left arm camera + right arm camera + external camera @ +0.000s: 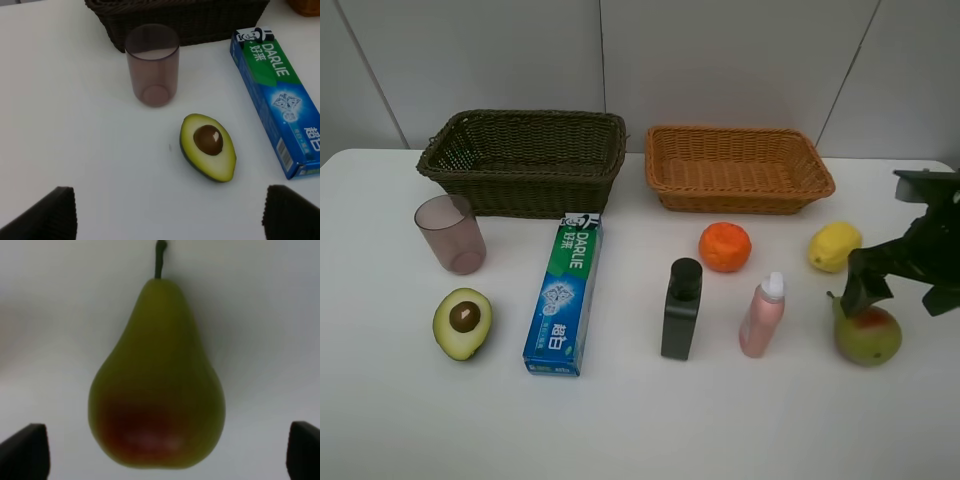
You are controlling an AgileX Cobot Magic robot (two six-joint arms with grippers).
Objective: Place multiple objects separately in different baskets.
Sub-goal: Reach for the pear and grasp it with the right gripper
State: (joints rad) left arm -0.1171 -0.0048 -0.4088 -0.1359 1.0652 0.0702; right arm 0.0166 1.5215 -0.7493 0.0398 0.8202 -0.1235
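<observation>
On the white table, my right gripper (905, 290) hovers open just above the red-green pear (868, 335), its fingertips either side of the pear (156, 380) without touching it. My left gripper (170, 220) is open too, above the table near the halved avocado (209, 146) and mauve cup (152, 65); it is out of the high view. The toothpaste box (565, 293), black bottle (681, 308), pink bottle (762, 315), orange (725, 246) and lemon (834, 246) stand in front of the dark basket (520, 190) and the orange-tan basket (740, 195). Nothing shows in either basket.
A pale wall rises right behind the baskets. The table's front strip holds no objects. The lemon lies close to the right gripper, on its far side.
</observation>
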